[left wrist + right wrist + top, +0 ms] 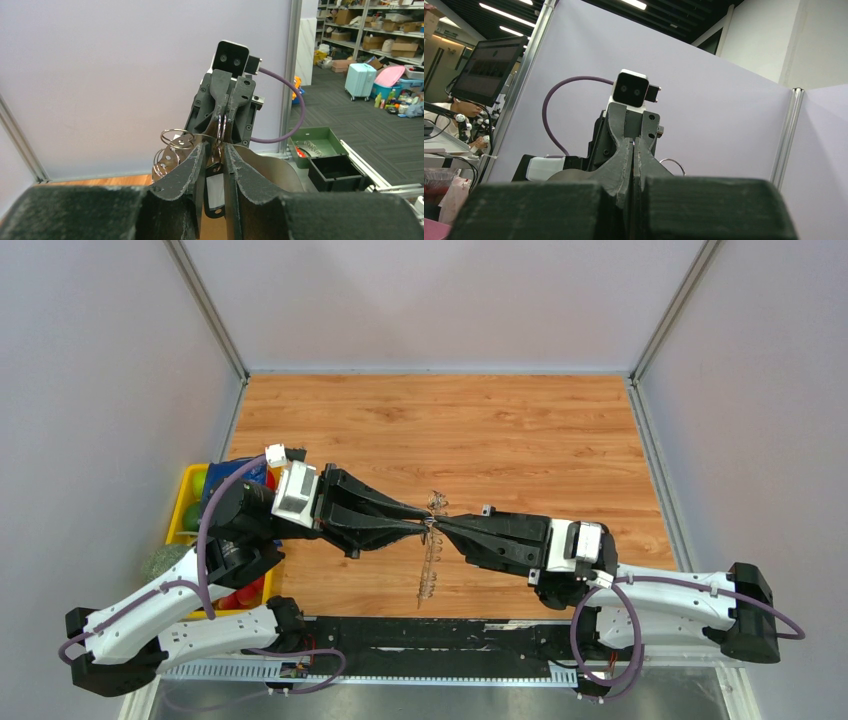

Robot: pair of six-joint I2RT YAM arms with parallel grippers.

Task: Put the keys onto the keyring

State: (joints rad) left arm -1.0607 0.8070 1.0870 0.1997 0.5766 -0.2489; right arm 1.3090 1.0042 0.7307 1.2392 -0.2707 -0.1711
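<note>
Wooden tabletop [520, 430] lies under both arms, which meet tip to tip above it. Closest to its own wrist camera, the left gripper [216, 148] stands narrow, apparently not yet gripping the keyring between its pads. Just beyond its tips, the right gripper [224, 120] is clamped on the thin keyring [220, 135] wire. Handing over well likely means closing the left gripper on the keyring before the right lets go. The overhead view shows the hoop's jagged rim stretching away below the tips; the right wrist view hides most of it.

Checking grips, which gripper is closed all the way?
The right gripper: its fingers meet on the keyring; the left gripper stands apart around it.
</note>
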